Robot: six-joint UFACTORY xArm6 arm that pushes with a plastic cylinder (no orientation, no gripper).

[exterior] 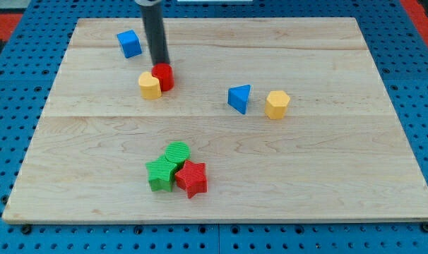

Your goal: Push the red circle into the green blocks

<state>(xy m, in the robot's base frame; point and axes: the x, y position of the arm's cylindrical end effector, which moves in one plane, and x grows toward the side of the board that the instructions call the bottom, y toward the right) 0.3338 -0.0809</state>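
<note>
The red circle (164, 77) sits in the upper left part of the wooden board (306, 162), touching a yellow block (150, 85) on its left. My tip (161, 64) is right at the top edge of the red circle, touching or nearly touching it. The green blocks are a green circle (177, 152) and a green star-like block (159, 173) near the view's bottom centre. They touch each other, well below the red circle. A red star (192, 178) touches them on the right.
A blue cube (129, 44) lies at the upper left, left of the rod. A blue triangle (239, 98) and a yellow hexagon-like block (276, 104) lie right of centre. Blue pegboard surrounds the board.
</note>
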